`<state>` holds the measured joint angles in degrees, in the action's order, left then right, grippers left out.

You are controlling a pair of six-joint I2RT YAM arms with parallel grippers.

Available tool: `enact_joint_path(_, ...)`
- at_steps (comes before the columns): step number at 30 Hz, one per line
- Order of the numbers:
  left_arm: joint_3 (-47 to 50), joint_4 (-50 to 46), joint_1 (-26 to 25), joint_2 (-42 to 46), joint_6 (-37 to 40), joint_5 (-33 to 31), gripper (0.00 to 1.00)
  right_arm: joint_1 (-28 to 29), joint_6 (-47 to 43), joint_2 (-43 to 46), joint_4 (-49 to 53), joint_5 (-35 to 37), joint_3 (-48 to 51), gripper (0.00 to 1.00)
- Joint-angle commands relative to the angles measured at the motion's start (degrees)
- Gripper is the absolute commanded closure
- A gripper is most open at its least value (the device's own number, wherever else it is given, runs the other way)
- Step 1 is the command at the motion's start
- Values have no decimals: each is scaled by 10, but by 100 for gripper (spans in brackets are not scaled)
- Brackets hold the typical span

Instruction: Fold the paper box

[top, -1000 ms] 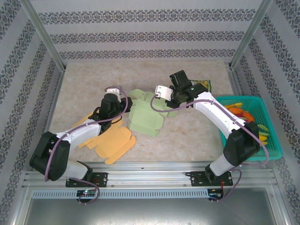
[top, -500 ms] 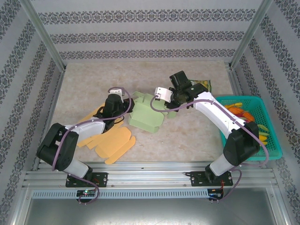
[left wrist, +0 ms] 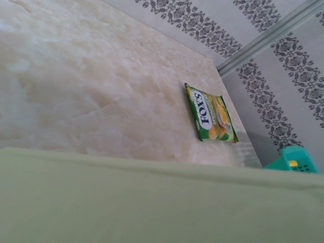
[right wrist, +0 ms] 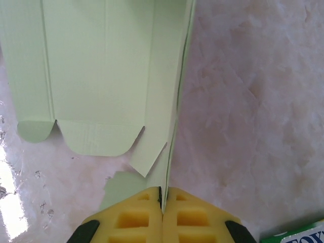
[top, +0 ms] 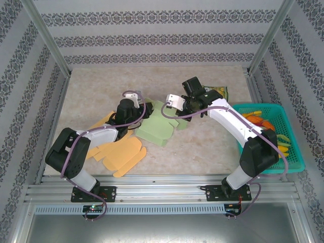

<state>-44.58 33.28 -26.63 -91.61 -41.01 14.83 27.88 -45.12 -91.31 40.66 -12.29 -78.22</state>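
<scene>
Nearest, noted a spread of yellow-orange card blanks point(top: 121, 152) lying flat on the worktop point(top: 202, 147) just ahead of the arm bases, touched by neither arm. Beyond them, found the paper box point(top: 158, 129) near the middle of the worktop, pale green and mostly flat, partly opened out. Placed the left fingers point(top: 135, 112) at its left edge. Could not tell from above whether clamped on the card or merely pressed against it. From the left wrist, made out a broad green panel point(left wrist: 152, 202) close under the lens.

Farther on, saw the right fingers point(right wrist: 162, 207) clenched on the box's far edge, yellow pads point(right wrist: 134, 220) pinching a thin wall held edge-on and upright. Beside it, noted creased panels and rounded tabs point(right wrist: 35, 130) spread flat.

Judged the job well short of done: one wall seemingly lifted and creases showing, but no closed box shape yet, tabs loose and untucked. Reckoned the rest as raising the other walls, tucking the tabs and closing the flaps.

Off to the right, marked a teal basket point(top: 258, 105) of colourful items, well apart from the box. Farthest back, spotted a green snack packet point(top: 218, 92) just behind the right arm.
</scene>
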Motion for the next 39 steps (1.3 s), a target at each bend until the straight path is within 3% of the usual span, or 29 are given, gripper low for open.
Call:
enact_joint_path(1, -2, 44, -6, -3, -17, 22, 81, -7, 11, -13, -6, -31, 3, 100)
enact_joint_path(4, 15, 2, -6, 39, 3, 3, 81, -20, 14, -17, -11, -6, 1, 100)
enact_joint_path(10, 65, -126, -6, 163, 63, -119, 80, -38, -3, -19, -9, 59, -20, 100)
enact_joint_path(18, 146, -150, -1, 275, 83, -182, 78, -41, -88, -78, 24, 103, -64, 100)
enact_joint_path(29, 160, -118, 2, 248, 86, -161, 74, -22, -116, -174, -57, 194, -94, 100)
enact_joint_path(35, 126, -112, 4, 190, 100, -158, 73, -6, -142, -159, -158, 231, -42, 100)
enact_joint_path(39, 110, -63, 9, 125, 111, -107, 73, -4, -163, -128, -265, 228, 25, 100)
